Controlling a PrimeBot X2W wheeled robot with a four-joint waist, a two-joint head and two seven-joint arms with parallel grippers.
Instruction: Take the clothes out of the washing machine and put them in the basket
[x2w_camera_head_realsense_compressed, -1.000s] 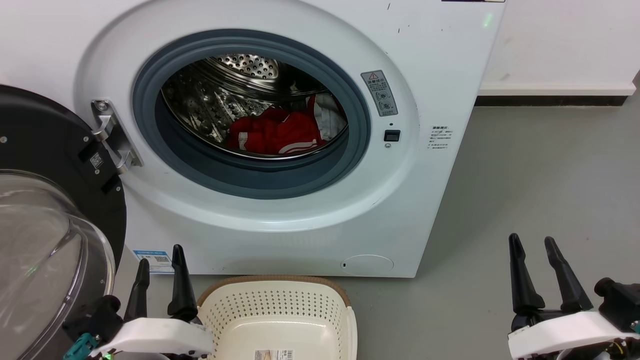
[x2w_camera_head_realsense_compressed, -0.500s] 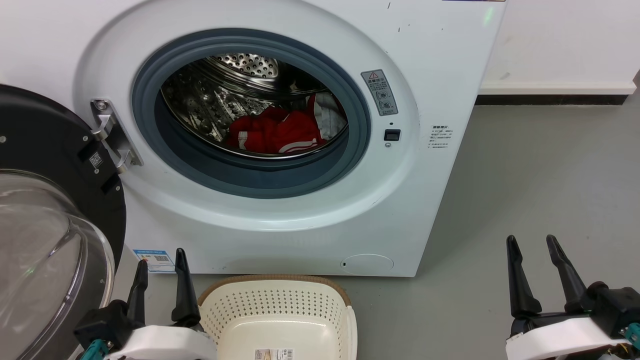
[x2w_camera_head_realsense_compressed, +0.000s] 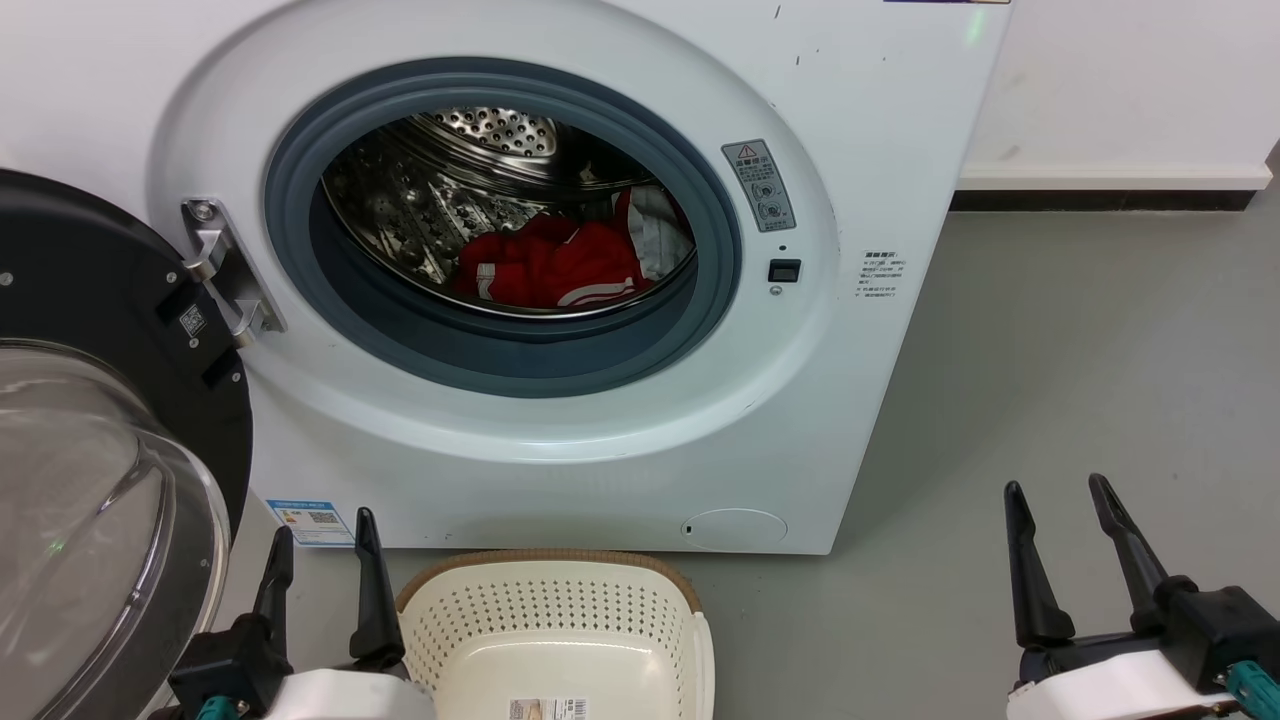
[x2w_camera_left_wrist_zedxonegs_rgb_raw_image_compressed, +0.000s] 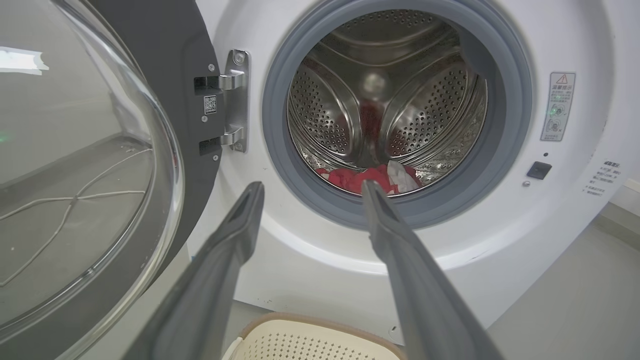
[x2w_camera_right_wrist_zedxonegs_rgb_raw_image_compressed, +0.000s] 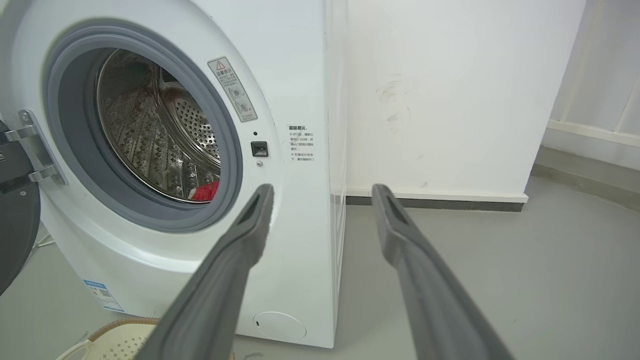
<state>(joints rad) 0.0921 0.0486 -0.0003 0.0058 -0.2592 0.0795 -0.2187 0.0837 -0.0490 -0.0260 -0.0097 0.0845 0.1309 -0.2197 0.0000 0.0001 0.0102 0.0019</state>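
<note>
The white washing machine (x2w_camera_head_realsense_compressed: 870, 140) stands with its porthole door (x2w_camera_head_realsense_compressed: 90, 480) swung open to the left. Red clothes (x2w_camera_head_realsense_compressed: 555, 265) with white stripes lie low in the steel drum, also seen as clothes (x2w_camera_left_wrist_zedxonegs_rgb_raw_image_compressed: 367, 177) and a red scrap of clothes (x2w_camera_right_wrist_zedxonegs_rgb_raw_image_compressed: 206, 191). The cream basket (x2w_camera_head_realsense_compressed: 560, 610) with a brown rim sits on the floor before the machine, empty apart from its label. My left gripper (x2w_camera_head_realsense_compressed: 323, 530) is open beside the basket's left end; my right gripper (x2w_camera_head_realsense_compressed: 1058, 495) is open over bare floor at the lower right. Both hold nothing.
The open door (x2w_camera_left_wrist_zedxonegs_rgb_raw_image_compressed: 75, 165) with its glass bowl crowds the left side, next to my left gripper (x2w_camera_left_wrist_zedxonegs_rgb_raw_image_compressed: 310, 187). Grey floor (x2w_camera_head_realsense_compressed: 1080, 360) lies to the right of the machine, bounded by a white wall (x2w_camera_right_wrist_zedxonegs_rgb_raw_image_compressed: 450, 90) with a dark skirting. My right gripper (x2w_camera_right_wrist_zedxonegs_rgb_raw_image_compressed: 322, 190) points at the machine's right corner.
Both grippers have sunk a little toward the bottom of the head view and stay open. The right one has drifted slightly left. Clothes and basket are unmoved.
</note>
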